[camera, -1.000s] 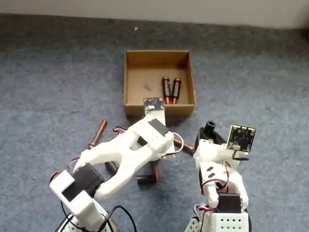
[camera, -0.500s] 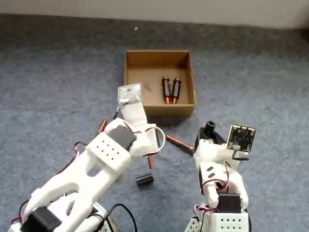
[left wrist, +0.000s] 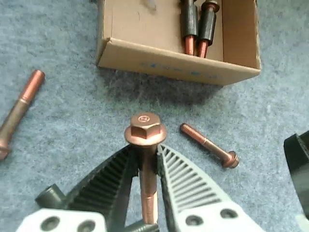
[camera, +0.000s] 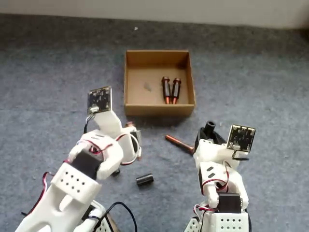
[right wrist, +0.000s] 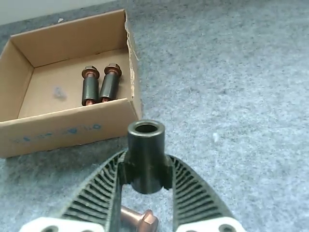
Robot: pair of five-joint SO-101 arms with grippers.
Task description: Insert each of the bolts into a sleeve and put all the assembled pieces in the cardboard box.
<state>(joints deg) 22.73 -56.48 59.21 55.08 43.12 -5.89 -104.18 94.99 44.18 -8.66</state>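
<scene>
The left arm (camera: 89, 166) is seen drawn back and swung aside from the front of the cardboard box (camera: 159, 110), where it was stretched low over the loose parts a second ago. The left gripper (left wrist: 147, 151) is now raised off the tabletop (camera: 251, 72) and pinched on the shank of a bolt (left wrist: 146, 131), whose head is carried beyond the fingertips. The right gripper (right wrist: 146, 164) is unchanged, clamped on a sleeve (right wrist: 146, 139) with the bore pointing away from the wrist. Both halves of the next piece are therefore judged to be in hand, with mating left to do before boxing. Two assembled pieces (camera: 165, 90) are already lying in the box, ahead of both grippers.

As for room, open tabletop is left between the two grippers, broken only by a loose bolt (camera: 179, 143) lying just ahead of the right gripper and a loose sleeve farther back. The box's near wall stands close ahead of the held bolt's head, so alignment is best kept short of it. A spare sleeve (camera: 144, 180) is lying behind the left gripper, out of the way.
</scene>
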